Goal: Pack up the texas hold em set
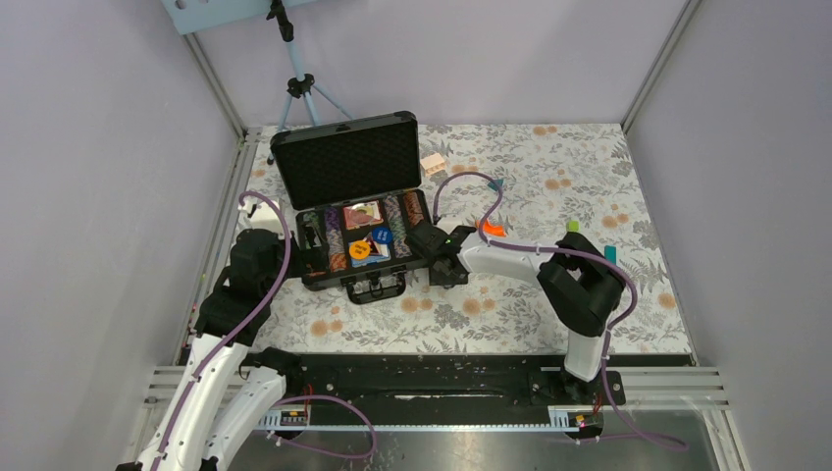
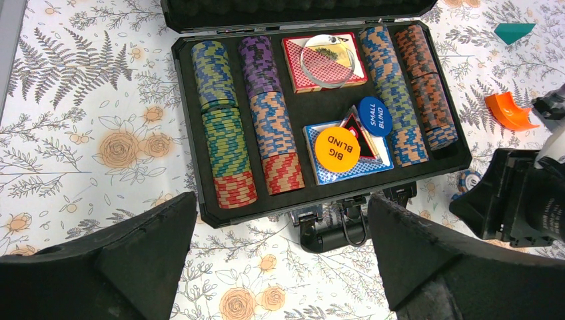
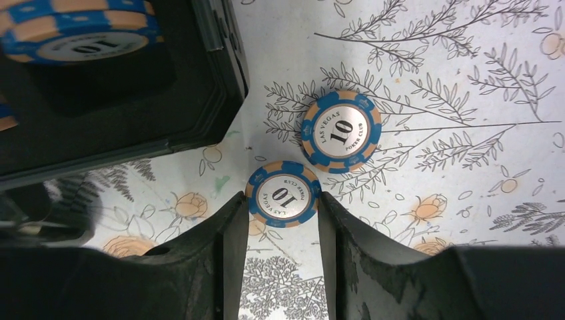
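Note:
The black briefcase [image 1: 392,278] lies open at the table's left, its foam-lined lid [image 1: 345,162] upright. Inside are rows of striped chips [image 2: 225,140], a red card deck [image 2: 296,70] under a clear disc [image 2: 326,61], and a blue deck [image 2: 383,163] under an orange disc [image 2: 338,149] and a blue disc [image 2: 375,117]. My left gripper [image 2: 281,200] hangs open above the case's left end. Beside the case's front right corner, my right gripper [image 3: 283,200] is shut on a blue poker chip [image 3: 284,193] flat on the cloth. Just beyond lies a second blue chip [image 3: 341,131].
An orange curved block [image 1: 494,229] and a teal block [image 1: 610,253] lie right of the case. A small wooden block [image 1: 433,162] sits just right of the lid. A tripod [image 1: 299,88] stands at the back left. The floral cloth [image 1: 549,304] covers the table.

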Robot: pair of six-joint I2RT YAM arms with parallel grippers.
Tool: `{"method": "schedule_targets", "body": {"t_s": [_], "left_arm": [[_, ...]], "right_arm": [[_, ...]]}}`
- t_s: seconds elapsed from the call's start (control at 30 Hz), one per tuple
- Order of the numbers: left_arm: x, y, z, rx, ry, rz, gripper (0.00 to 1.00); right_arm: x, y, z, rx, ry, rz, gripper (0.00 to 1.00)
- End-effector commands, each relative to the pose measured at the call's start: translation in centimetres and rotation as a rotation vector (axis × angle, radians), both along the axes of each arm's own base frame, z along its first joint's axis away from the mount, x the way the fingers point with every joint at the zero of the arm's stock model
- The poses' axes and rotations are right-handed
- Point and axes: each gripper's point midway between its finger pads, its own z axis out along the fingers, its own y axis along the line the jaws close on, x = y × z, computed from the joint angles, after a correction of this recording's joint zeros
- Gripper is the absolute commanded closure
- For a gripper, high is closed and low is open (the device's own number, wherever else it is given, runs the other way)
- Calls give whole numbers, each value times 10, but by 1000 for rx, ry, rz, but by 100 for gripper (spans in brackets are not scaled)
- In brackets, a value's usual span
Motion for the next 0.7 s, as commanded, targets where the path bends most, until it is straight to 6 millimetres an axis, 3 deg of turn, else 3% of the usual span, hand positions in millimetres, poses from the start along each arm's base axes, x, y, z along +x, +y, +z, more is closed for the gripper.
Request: {"method": "schedule_targets", "body": {"t_s": [0.0, 0.23, 0.67], "left_arm": [[7, -4, 12, -11, -53, -14, 1], [7, -4, 11, -11, -52, -15, 1], [7, -4, 11, -10, -52, -13, 1]], "right_arm": [[8, 10, 44, 48, -76, 36, 55], [17, 3, 56, 36, -115, 30, 54], [32, -28, 33, -31, -59, -13, 53]]}}
